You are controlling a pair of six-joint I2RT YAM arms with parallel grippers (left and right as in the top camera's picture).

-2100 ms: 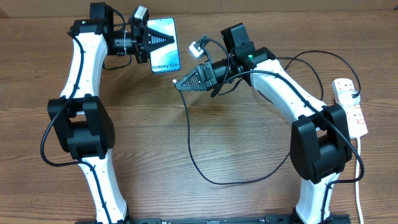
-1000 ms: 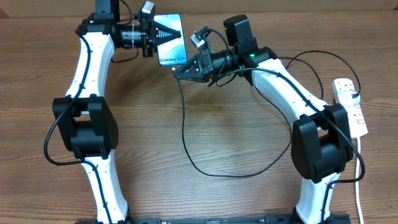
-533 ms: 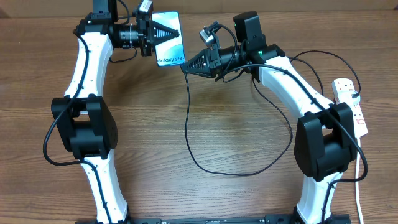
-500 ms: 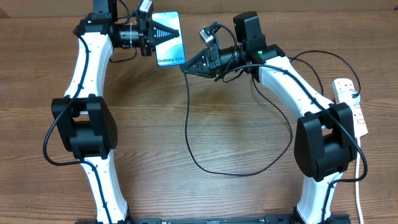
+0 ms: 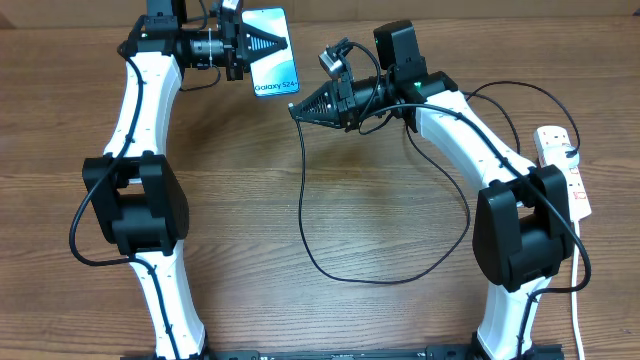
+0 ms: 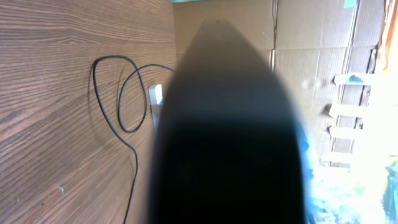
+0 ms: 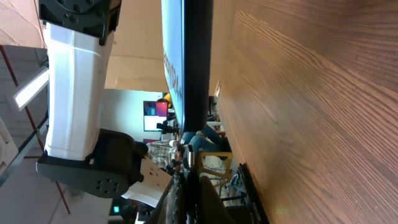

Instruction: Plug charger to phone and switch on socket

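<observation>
Since half a second ago the phone [image 5: 272,68] has shifted toward the top edge of the overhead frame, and the left tool [image 5: 278,42] has gone up with it. The right tool [image 5: 296,109] has hardly moved.

The left tool is clamped on the phone, one dark triangular finger lying across the teal screen. The phone's upper end almost touches the frame edge. Its lettered lower end points at the right tool, just beside it but apart.

The right tool is closed on the charger [image 5: 305,230] near its end. The plug tip is too small to make out. From the tool the cable drops down the middle of the frame, loops wide over the tabletop [image 5: 230,200] and runs up behind the right arm.

The socket [image 5: 565,172] lies at the right edge, well apart from both tools. Its switches cannot be read.

In the left wrist view the phone, edge-on and blurred, fills the middle of the frame and hides the fingers. Cable loops [image 6: 106,93] show at the left.

In the right wrist view the phone [image 7: 196,68] stands edge-on as a dark bar in the upper middle. The tool's own fingers at the bottom edge are dark and cut off.
</observation>
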